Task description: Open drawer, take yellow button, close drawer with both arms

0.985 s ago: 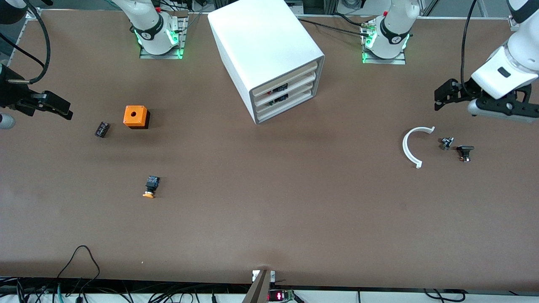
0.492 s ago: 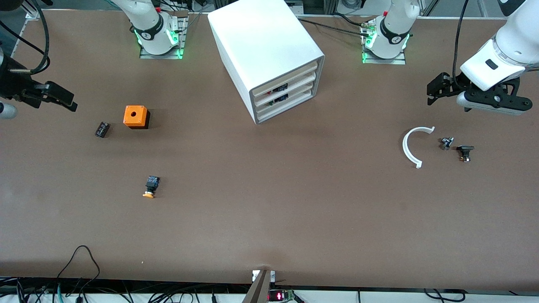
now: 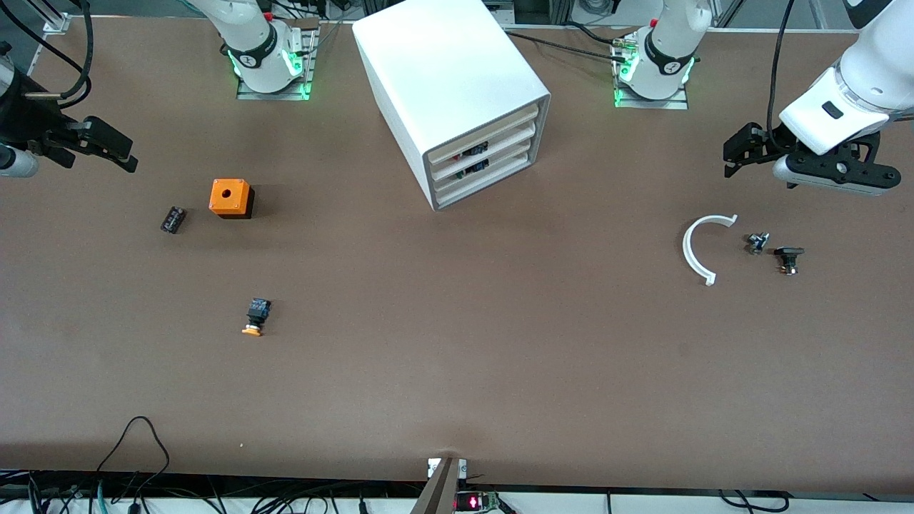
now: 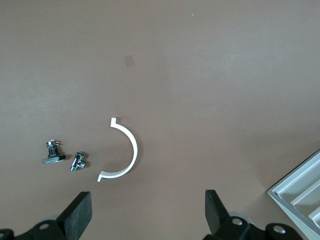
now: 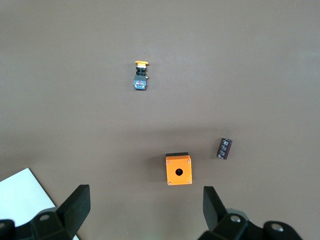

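Observation:
The white cabinet stands near the arms' bases, and its top drawer sits flush and shut. The button, with an orange cap, black body and blue end, lies on the bare table toward the right arm's end; it also shows in the right wrist view. My right gripper is open and empty in the air over the table's right-arm end, its jaws wide apart. My left gripper is open and empty over the left arm's end, above a white arc.
An orange cube with a hole and a small black part lie farther from the camera than the button. The white arc and two small metal parts lie at the left arm's end. A cabinet corner shows.
The right gripper has drawn back toward the bases' side of the table. The left one has held almost still over the last half second. Nothing on the table moved.

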